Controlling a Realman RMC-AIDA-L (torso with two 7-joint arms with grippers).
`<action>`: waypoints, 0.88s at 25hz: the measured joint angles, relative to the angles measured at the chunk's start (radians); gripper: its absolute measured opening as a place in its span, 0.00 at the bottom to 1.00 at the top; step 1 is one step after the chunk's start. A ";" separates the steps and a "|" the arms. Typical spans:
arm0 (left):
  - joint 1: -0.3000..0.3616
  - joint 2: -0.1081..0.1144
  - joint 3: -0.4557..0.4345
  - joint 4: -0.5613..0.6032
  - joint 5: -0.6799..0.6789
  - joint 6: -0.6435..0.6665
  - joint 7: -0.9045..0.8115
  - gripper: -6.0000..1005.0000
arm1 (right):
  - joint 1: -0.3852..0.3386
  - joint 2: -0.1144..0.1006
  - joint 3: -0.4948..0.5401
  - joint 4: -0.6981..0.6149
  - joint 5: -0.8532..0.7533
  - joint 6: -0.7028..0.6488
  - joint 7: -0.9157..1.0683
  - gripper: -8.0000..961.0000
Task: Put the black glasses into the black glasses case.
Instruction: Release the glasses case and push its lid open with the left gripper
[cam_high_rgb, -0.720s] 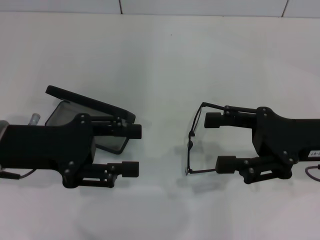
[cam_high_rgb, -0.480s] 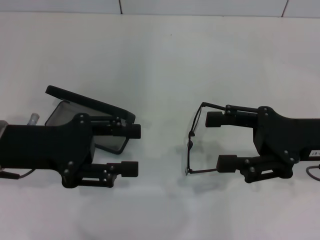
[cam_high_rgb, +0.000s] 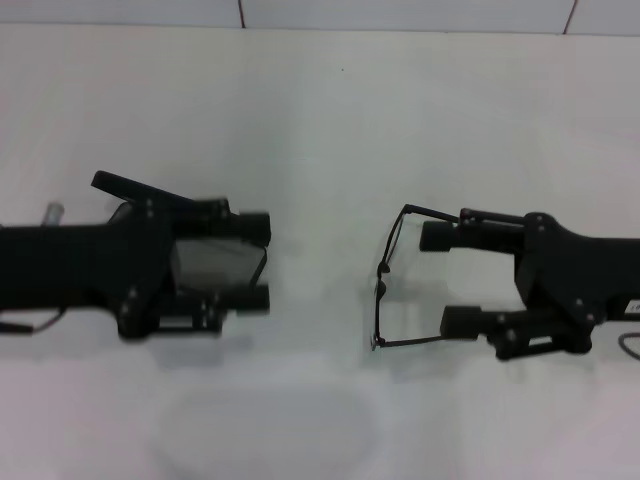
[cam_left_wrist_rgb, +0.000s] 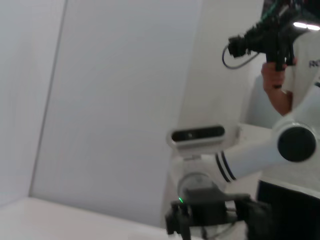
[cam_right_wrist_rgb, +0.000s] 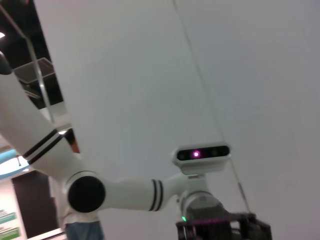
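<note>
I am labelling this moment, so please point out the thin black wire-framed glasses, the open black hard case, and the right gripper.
thin black wire-framed glasses (cam_high_rgb: 381, 270): head view, on the front frame.
open black hard case (cam_high_rgb: 120, 184): head view, on the raised lid.
right gripper (cam_high_rgb: 441, 279): head view, midway between its fingertips.

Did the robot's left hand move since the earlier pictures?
Yes. The left gripper slid away from the robot, now over the open black glasses case, which stayed put.
</note>
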 joint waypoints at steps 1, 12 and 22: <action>0.001 -0.012 -0.034 0.028 0.000 -0.002 -0.011 0.69 | -0.005 -0.003 0.013 0.000 0.000 0.007 -0.002 0.89; 0.044 -0.147 -0.036 1.083 0.544 -0.164 -0.314 0.69 | -0.170 -0.031 0.208 0.002 0.001 0.013 -0.015 0.89; 0.057 -0.148 0.261 1.169 1.017 -0.376 -0.325 0.68 | -0.258 -0.022 0.248 0.029 0.002 -0.014 -0.045 0.89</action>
